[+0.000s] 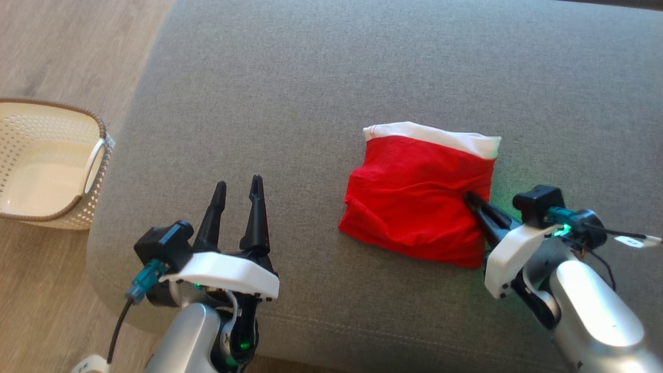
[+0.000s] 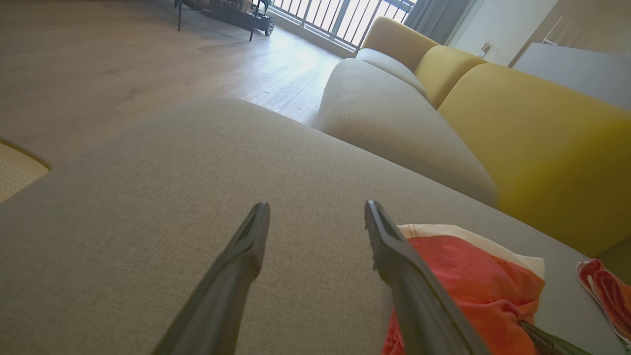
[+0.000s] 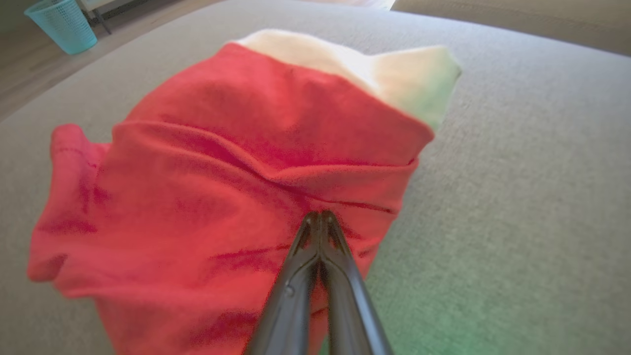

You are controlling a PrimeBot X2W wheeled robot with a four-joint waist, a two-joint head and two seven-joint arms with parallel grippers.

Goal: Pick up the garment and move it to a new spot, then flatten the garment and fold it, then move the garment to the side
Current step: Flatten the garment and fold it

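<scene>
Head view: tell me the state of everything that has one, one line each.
garment: folded, lying on the cushion.
left gripper: jaws open, empty.
right gripper: jaws shut, tips on the garment.
basket: upright, empty, on the floor.

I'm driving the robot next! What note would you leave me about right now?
Left end effector: open, empty, above the sofa cushion.
Right end effector: shut, tips on or just over the right side of the garment.
Garment: red with a white band, lying on the cushion in a rough folded square.
Done: folding, it seems.
To do: move it to the side.
</scene>
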